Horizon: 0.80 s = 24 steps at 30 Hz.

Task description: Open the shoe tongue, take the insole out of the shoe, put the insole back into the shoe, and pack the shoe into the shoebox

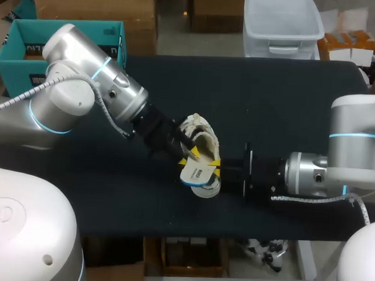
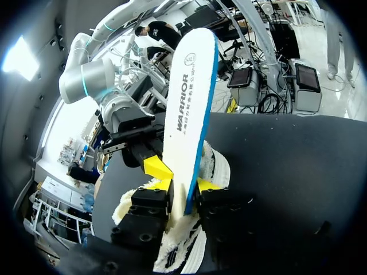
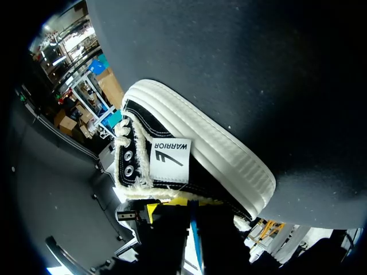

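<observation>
Currently: shoe (image 3: 198, 172) sits near mid-bench (image 1: 277, 101). It has a black canvas upper, a thick ribbed white sole, frayed cream trim with metal eyelets and a white side label. Insole (image 2: 189, 103) is white with a blue edge and printed, at the shoe's 6 o'clock in head view. Left tool (image 2: 184, 186), entering from 10 o'clock, is opening at the insole's upper end. Right tool (image 1: 216, 168) is at the shoe's 3 o'clock; jaws nearly together.
</observation>
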{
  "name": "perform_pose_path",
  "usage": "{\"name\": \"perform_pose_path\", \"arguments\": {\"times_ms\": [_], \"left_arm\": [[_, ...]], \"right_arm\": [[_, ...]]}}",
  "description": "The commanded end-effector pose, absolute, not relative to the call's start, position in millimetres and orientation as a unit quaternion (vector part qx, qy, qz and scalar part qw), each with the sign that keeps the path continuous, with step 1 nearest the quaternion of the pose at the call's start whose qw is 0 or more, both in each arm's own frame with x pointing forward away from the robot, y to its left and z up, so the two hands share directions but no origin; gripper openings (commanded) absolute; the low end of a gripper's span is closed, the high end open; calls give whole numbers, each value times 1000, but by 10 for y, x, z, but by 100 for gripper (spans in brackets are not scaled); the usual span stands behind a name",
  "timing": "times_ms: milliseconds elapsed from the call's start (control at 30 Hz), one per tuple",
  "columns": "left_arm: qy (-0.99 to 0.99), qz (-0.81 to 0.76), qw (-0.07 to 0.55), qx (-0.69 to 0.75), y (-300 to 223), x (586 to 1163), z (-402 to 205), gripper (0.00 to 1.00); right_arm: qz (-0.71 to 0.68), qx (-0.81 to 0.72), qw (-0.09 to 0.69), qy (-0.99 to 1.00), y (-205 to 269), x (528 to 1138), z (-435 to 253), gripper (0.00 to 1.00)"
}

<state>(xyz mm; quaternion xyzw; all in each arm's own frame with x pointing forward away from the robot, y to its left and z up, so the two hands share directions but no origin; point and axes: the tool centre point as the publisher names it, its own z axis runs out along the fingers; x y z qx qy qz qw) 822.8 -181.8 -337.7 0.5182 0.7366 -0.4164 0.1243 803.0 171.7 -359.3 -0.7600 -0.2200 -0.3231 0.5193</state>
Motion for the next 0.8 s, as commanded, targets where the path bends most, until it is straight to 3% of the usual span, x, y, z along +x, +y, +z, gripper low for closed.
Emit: {"name": "perform_pose_path", "arguments": {"times_ms": [33, 133, 200, 233, 367, 400, 433, 467, 700, 733, 800], "left_arm": [[729, -418, 125, 527, -1835, 8119, -3366, 50], [720, -423, 128, 535, -1868, 8014, -3333, 39], [716, -424, 128, 539, -1878, 7973, -3319, 17], [715, -425, 129, 541, -1881, 7957, -3313, 0], [715, -421, 126, 544, -1880, 7941, -3315, 0], [717, -419, 126, 543, -1874, 7947, -3324, 11], [719, -417, 127, 542, -1866, 7957, -3336, 41], [721, -416, 127, 540, -1857, 7972, -3347, 48], [737, -406, 138, 522, -1830, 8112, -3402, 45], [739, -405, 141, 520, -1833, 8130, -3408, 40], [739, -406, 142, 518, -1841, 8154, -3411, 20]], "right_arm": [[-326, -762, 515, -216, 1714, 8011, -3587, 0], [-325, -764, 515, -214, 1707, 8010, -3590, 0], [-326, -764, 514, -213, 1698, 8008, -3589, 0], [-326, -765, 514, -213, 1695, 8007, -3588, 0], [-327, -765, 513, -211, 1680, 8003, -3583, 0], [-328, -765, 513, -211, 1677, 8003, -3582, 0], [-328, -765, 513, -211, 1676, 8003, -3582, 0], [-328, -765, 513, -211, 1675, 8003, -3582, 0], [-327, -763, 515, -214, 1670, 8021, -3577, 0], [-326, -763, 515, -214, 1670, 8022, -3576, 0], [-325, -763, 516, -215, 1669, 8024, -3575, 0]]}}
